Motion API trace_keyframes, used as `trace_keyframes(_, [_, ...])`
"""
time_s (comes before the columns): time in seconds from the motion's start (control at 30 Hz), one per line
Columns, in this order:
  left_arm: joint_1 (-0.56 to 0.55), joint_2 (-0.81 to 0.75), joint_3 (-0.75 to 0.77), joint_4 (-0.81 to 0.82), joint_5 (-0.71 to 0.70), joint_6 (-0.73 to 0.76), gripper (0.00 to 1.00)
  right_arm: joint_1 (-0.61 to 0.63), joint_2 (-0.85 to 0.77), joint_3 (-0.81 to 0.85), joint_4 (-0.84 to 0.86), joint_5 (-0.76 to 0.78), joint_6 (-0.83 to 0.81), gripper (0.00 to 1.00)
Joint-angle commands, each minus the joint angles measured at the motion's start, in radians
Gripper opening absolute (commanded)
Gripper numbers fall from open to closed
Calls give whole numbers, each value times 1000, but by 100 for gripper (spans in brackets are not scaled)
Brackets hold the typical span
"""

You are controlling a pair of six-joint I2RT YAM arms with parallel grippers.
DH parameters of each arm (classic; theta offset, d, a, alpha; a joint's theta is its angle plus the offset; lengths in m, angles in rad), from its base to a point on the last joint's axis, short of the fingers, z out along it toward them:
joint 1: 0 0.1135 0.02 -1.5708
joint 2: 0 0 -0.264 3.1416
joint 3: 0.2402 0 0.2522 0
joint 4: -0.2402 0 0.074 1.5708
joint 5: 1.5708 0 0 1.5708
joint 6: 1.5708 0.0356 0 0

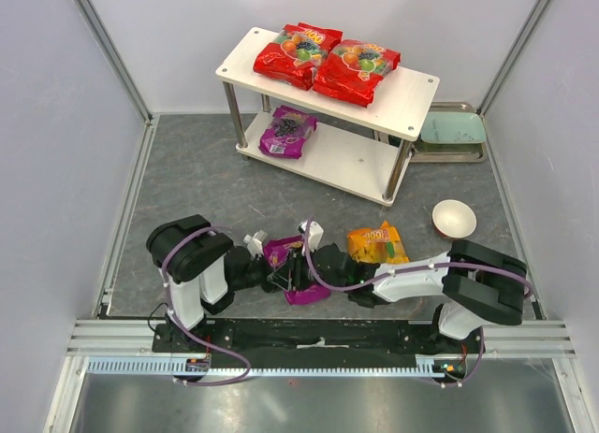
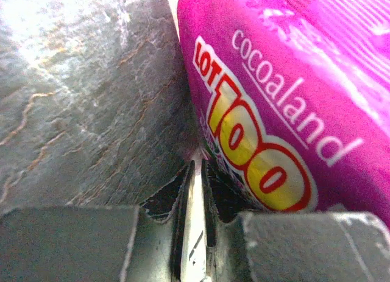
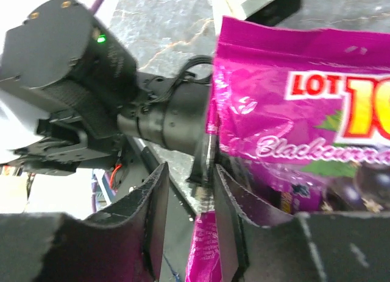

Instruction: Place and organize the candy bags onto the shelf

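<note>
A purple candy bag (image 1: 279, 252) hangs between my two grippers near the table's front, and fills the left wrist view (image 2: 292, 99) and the right wrist view (image 3: 292, 111). My left gripper (image 1: 272, 265) (image 2: 196, 166) is shut on its thin sealed edge. My right gripper (image 1: 303, 267) (image 3: 186, 172) is open, with the bag's edge hanging between its fingers. An orange bag (image 1: 377, 243) lies flat beside the right arm. The shelf (image 1: 412, 92) stands at the back with two red bags (image 1: 295, 51) (image 1: 356, 70) on top and a purple bag (image 1: 287, 132) on the lower board.
A pale green tray (image 1: 452, 129) sits behind the shelf's right end. A white bowl (image 1: 454, 218) stands on the grey mat at the right. White walls and metal posts enclose the table.
</note>
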Motion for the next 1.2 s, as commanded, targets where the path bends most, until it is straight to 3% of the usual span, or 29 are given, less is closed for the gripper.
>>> trace_keyframes(0.0, [-11, 127, -36, 224, -1, -32, 18, 51, -72, 14, 101, -170, 12, 45])
trace_keyframes(0.17, [-16, 205, -39, 314, 6, -37, 18, 52, -290, 78, -157, -80, -141, 55])
trace_keyframes(0.3, [-18, 138, -59, 295, -7, -12, 18, 46, -482, 105, -458, 248, -239, 63])
trace_keyframes(0.4, [-21, 34, -59, 184, -21, 17, 19, 26, -532, 105, -614, 394, -240, 65])
trace_keyframes(0.43, [-21, -2, -59, 73, -27, 29, 19, 23, -537, 91, -646, 471, -229, 65])
trace_keyframes(0.53, [-27, -210, -29, -156, -64, 104, 20, 9, -548, 48, -682, 536, -186, 66])
trace_keyframes(0.57, [-34, -323, 6, -353, -98, 129, 20, 8, -551, 37, -679, 547, -174, 66])
trace_keyframes(0.67, [-53, -494, 80, -688, -183, 228, 21, 6, -556, -1, -644, 556, -146, 66])
trace_keyframes(0.77, [-53, -663, 118, -883, -253, 274, 24, 2, -554, -15, -665, 637, -102, 66])
trace_keyframes(0.97, [-54, -796, 129, -1024, -287, 305, 24, -83, -569, -9, -734, 720, -152, 70])
trace_keyframes(1.1, [-54, -806, 132, -1048, -294, 311, 24, -252, -566, -18, -716, 628, -230, 75])
trace_keyframes(1.17, [-54, -790, 137, -1045, -293, 311, 24, -310, -533, -12, -708, 504, -270, 75])
